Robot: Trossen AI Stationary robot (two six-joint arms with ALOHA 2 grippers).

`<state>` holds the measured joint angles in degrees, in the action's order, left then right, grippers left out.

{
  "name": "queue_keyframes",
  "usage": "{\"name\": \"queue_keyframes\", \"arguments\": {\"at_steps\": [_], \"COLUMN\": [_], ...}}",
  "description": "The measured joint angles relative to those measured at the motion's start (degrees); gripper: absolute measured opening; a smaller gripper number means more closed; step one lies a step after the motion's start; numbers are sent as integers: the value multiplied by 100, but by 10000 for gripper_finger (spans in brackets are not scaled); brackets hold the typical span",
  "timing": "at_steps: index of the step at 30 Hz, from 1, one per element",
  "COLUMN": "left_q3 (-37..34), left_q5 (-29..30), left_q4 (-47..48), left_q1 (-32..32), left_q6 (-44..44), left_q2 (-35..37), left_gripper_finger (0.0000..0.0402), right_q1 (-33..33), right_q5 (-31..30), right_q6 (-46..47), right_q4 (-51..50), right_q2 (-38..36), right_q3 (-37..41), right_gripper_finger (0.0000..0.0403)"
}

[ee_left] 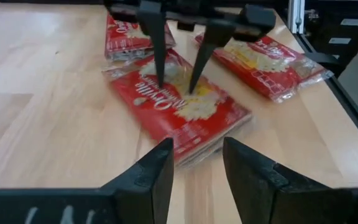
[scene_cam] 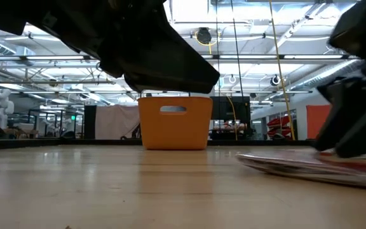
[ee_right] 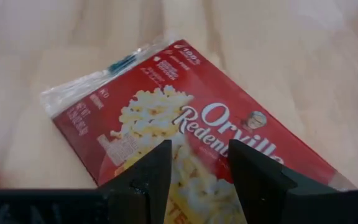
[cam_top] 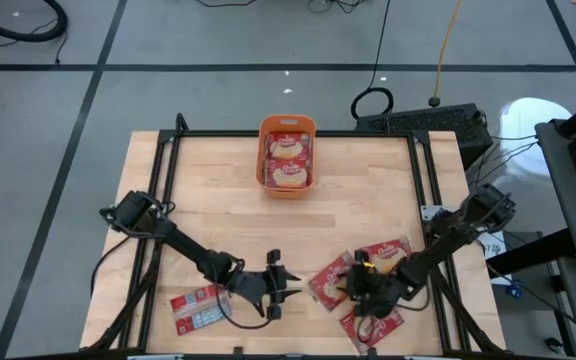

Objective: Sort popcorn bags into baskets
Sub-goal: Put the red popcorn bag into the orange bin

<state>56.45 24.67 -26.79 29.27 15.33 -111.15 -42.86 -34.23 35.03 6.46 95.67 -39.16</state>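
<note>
Light wood plank bench with a black frame stands on a grey floor crossed by dark tape lines. Black cable coil and dark keyboard-like unit lie on the floor at about 1 o'clock of the bench. Low view: industrial hall with ceiling light strips, a white humanoid figure at 9 o'clock, an orange panel at 3 o'clock.

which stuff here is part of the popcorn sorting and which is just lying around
Job: flat red popcorn packets on the wooden table; orange plastic bin with packets inside; left gripper; right gripper.

Lying about: black keyboard, coiled black cable, both on the floor.
</note>
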Motion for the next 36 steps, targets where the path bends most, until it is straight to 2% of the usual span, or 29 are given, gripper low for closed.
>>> {"name": "queue_keyframes", "arguments": {"at_steps": [5,11,19,23,30,33,36], "left_q3": [0,0,0,0,-4,-4,0], "left_q5": [2,121,153,152,372,378,341], "left_q4": [19,318,792,791,461,460,473], "left_q1": [-55,-146,-285,-283,-311,-305,-323], "left_q6": [33,154,584,467,321,269,215], "left_q2": [0,0,0,0,-434,-558,-686], "left_gripper_finger": [145,145,148,179,273,290,288], "right_q1": [420,814,816,602,199,83,15], "right_q5": [-24,-174,-159,-162,-162,-165,-171], "right_q6": [27,-148,-436,-569,-765,-780,-922], "right_q4": [165,861,1217,1157,1182,1171,1189], "right_q2": [142,160,-238,-484,-563,-563,-563], "right_q3": [-8,7,7,7,7,7,7], "right_gripper_finger": [150,150,150,150,150,150,150]}}
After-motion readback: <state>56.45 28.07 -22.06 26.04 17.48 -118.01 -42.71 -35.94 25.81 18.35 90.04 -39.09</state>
